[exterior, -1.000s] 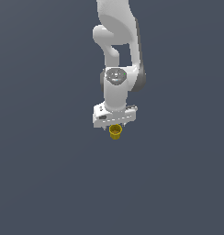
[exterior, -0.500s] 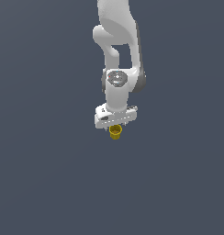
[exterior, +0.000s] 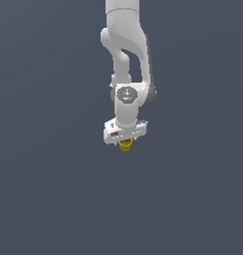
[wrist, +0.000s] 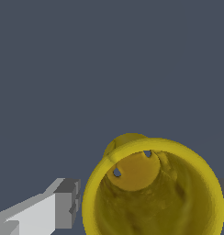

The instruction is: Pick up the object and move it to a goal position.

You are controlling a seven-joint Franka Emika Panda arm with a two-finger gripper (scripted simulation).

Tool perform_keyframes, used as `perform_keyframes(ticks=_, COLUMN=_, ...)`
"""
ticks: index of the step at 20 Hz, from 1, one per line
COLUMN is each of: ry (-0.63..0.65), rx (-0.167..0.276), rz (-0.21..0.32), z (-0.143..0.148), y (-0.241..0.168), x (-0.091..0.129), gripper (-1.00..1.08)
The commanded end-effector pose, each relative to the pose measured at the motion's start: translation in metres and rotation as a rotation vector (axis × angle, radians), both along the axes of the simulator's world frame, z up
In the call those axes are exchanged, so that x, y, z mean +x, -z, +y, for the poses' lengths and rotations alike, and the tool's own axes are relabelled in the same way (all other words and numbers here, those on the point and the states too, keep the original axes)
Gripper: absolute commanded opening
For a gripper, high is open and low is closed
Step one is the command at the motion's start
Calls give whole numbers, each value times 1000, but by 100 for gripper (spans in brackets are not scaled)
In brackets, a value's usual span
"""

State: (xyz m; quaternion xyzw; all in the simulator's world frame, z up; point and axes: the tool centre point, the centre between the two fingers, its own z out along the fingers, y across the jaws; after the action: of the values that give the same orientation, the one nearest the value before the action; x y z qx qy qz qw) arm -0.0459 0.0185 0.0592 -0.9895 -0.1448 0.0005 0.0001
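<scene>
Item: small yellow cup-like cylinder with wider rim (exterior: 125, 145), centre of the exterior view, under my open white claw (exterior: 125, 143), rim toward my wrist, presumably for carrying.

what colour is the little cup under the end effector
Yellow; the cup shows best in the wrist view.

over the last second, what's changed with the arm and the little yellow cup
Very little. The gripper has lowered slightly toward the yellow cup. Nothing was taken hold of or let go: the cup stands unheld just under the open gripper as before. The arm reaches slightly further down.
</scene>
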Motion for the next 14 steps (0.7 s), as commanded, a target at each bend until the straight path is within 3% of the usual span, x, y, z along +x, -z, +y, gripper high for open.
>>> perform_keyframes(ticks=1, ry=-1, rx=0, rz=-1, z=0, y=9, x=0, gripper=100)
perform_keyframes(ticks=5, ry=-1, rx=0, rz=-1, z=0, y=13, x=1, gripper=100)
perform_keyframes(ticks=6, ry=-1, rx=0, rz=-1, z=0, y=13, x=1, gripper=-100)
perform_keyframes(ticks=14, ry=-1, rx=0, rz=-1, z=0, y=13, x=1, gripper=-100)
